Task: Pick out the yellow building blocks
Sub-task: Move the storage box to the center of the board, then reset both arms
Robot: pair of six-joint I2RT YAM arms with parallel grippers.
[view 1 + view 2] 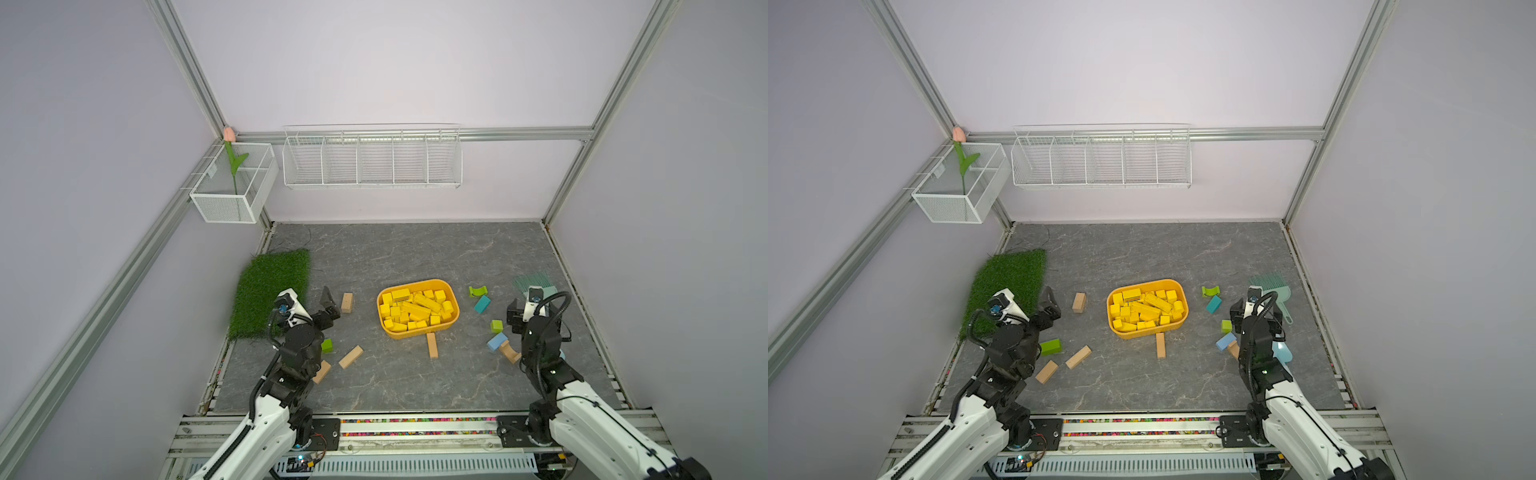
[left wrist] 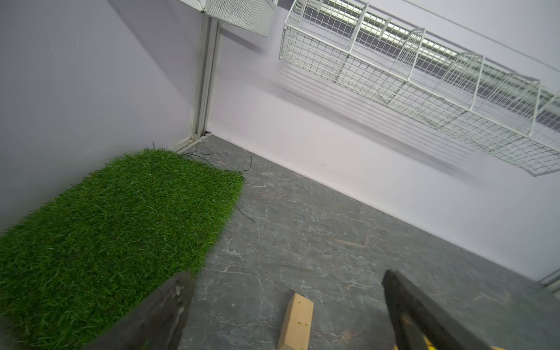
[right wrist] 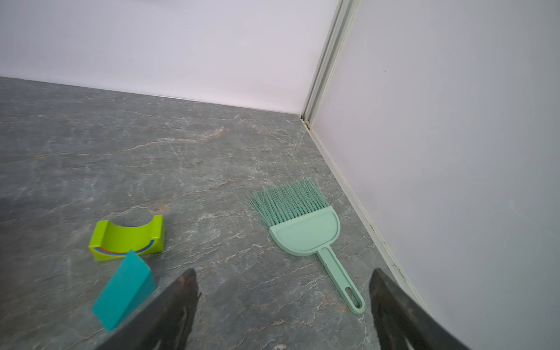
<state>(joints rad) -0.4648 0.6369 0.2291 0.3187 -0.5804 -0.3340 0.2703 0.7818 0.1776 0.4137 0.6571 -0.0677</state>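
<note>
Wrist views cut off left gripper (image 2: 286, 274) and right gripper (image 3: 282, 271), both spread wide, empty.

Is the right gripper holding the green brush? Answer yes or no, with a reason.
No, the right gripper stands open and empty, while the brush lies flat on the table, untouched.

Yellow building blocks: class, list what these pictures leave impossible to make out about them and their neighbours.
1. Count of yellow building blocks: piled in the tub, lower ones covered, both top views.
2. Curved tan block: partly behind the right arm, a top view.
3. Tan bar: cut off by the left wrist view's edge.
</note>
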